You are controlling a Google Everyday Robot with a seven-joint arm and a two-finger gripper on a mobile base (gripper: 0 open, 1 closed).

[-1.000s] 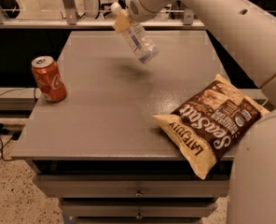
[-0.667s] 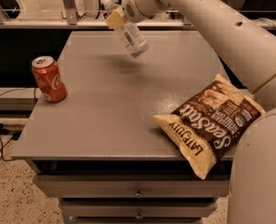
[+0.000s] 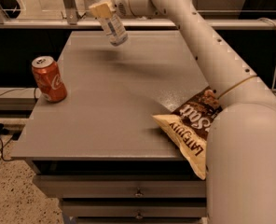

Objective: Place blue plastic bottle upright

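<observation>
The grey tabletop [image 3: 105, 111] carries one red soda can [image 3: 48, 78] standing near its left edge. Right of that, over the far side, the one blue plastic bottle [image 3: 114, 29] hangs tilted in the air, clamped at its upper end by the closed pincer [image 3: 103, 8]. I judge the task roughly half done: the bottle is lifted but not yet set down upright. One chip bag [image 3: 187, 125] lies at the near right, overhanging the edge.
</observation>
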